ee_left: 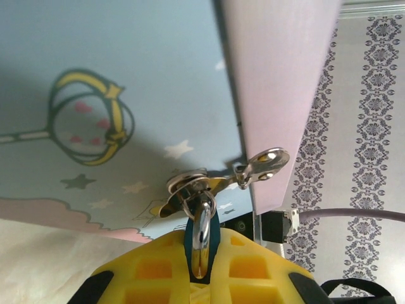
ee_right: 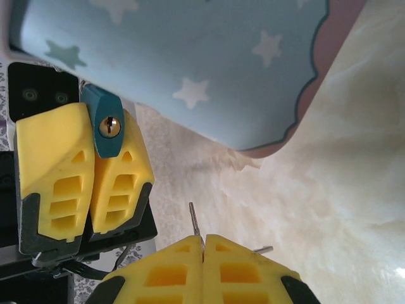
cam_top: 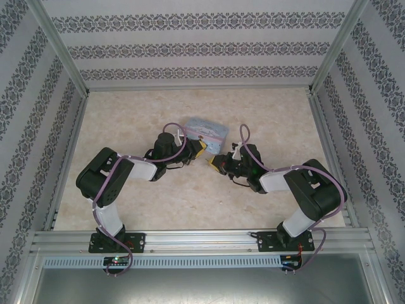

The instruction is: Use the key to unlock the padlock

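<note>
Right wrist: left gripper [ee_right: 95, 136] clamped on padlock [ee_right: 108, 126], keyhole toward camera; right gripper [ee_right: 203, 244] pinching key [ee_right: 194, 220], apart from padlock; tin [ee_right: 177, 57] behind.

top: above-behind arms [cam_top: 114, 177], looking down, far | left wrist: close-up at tin [ee_left: 114, 63] | right wrist: close-up, shares tin
</note>
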Controlling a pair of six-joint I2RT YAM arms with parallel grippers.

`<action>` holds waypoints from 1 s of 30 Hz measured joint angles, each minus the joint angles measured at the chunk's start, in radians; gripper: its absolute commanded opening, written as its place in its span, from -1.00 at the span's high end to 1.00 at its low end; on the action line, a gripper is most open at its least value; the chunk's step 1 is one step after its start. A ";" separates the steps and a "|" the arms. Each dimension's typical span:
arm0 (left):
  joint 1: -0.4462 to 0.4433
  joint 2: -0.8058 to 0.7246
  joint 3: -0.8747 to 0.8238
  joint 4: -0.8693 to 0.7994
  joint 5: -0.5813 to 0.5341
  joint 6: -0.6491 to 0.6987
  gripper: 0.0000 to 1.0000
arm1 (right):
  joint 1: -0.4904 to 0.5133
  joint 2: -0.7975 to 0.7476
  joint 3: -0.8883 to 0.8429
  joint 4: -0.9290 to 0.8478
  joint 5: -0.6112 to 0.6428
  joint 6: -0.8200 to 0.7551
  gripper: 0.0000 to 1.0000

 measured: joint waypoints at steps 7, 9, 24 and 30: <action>0.000 0.000 -0.002 0.004 0.000 -0.011 1.00 | -0.034 -0.004 0.000 -0.002 0.000 0.014 1.00; 0.000 0.000 -0.005 0.007 0.000 -0.012 1.00 | -0.039 -0.005 0.002 -0.005 -0.001 0.015 1.00; 0.000 0.000 -0.011 0.021 0.005 -0.014 1.00 | -0.045 -0.006 0.052 -0.016 -0.005 0.018 1.00; 0.000 0.000 -0.012 0.024 0.007 -0.015 1.00 | -0.045 -0.006 0.070 -0.019 -0.005 0.019 1.00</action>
